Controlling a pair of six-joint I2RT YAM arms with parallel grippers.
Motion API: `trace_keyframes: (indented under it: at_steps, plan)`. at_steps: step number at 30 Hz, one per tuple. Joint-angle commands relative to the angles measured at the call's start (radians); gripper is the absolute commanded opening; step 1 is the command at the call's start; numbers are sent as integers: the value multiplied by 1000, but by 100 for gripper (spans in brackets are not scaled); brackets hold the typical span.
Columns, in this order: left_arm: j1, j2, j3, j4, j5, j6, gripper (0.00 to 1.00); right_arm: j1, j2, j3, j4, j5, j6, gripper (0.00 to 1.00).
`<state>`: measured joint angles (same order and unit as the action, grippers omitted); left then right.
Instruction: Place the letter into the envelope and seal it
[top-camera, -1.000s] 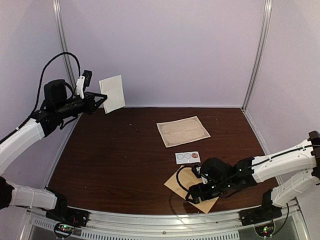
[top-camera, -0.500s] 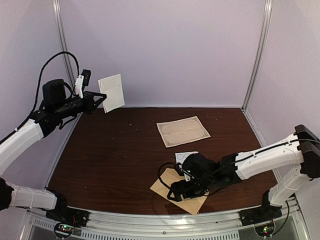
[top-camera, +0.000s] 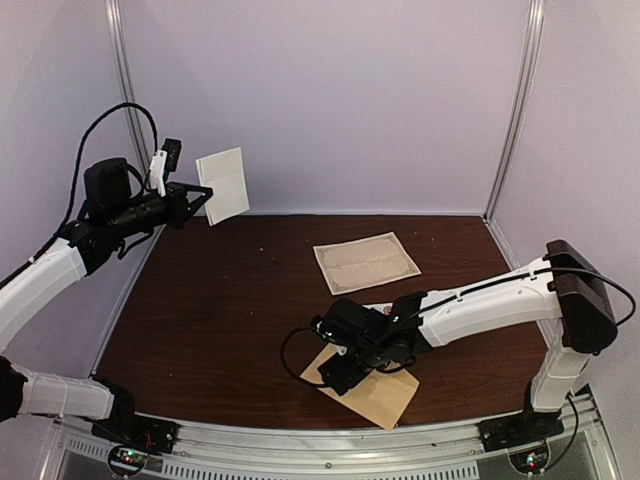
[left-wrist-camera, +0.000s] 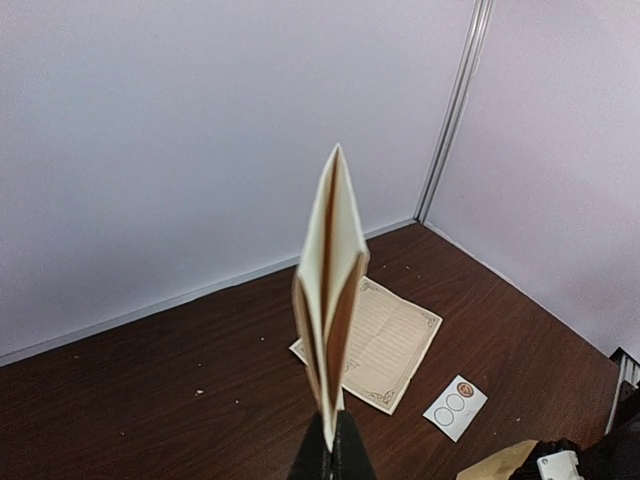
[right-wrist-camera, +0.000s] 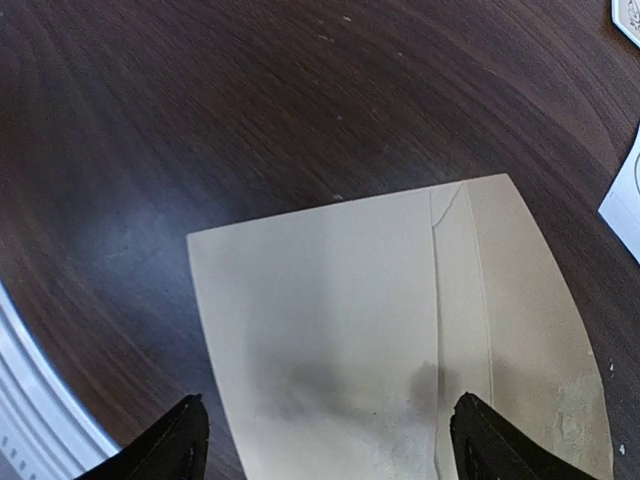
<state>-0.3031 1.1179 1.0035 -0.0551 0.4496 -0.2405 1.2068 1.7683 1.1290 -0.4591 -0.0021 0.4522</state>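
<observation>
At upper left of the top view, the left gripper (top-camera: 203, 192) is clamped tight on a folded cream paper letter (top-camera: 224, 186), held aloft. At lower centre, the right gripper (top-camera: 340, 372) hangs wide open and empty over the tan kraft-paper envelope (top-camera: 388, 398), which lies flat on the dark wooden table (top-camera: 230, 310).

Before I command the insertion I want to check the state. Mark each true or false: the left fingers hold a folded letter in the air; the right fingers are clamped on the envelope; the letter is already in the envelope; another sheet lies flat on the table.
1. The left fingers are shut on a folded letter held up off the table. True.
2. The right fingers are clamped on the envelope. False: they stand open over it, and it lies flat on the table.
3. The folded letter is inside the envelope. False: it is in the air at the left arm.
4. A flat bordered sheet lies beyond the envelope. True.
</observation>
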Motion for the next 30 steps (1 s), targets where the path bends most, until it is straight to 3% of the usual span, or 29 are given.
trace_keyframes:
  at_steps: [1,16,30]
  plan:
    - [-1,-18,-6,41,8,11,0,7,44,44,-31,118,-112,85]
    - [-1,-19,-6,41,5,12,0,-11,184,60,70,124,-51,84]
    - [-1,-25,-6,41,3,13,0,-136,314,152,90,88,275,80]
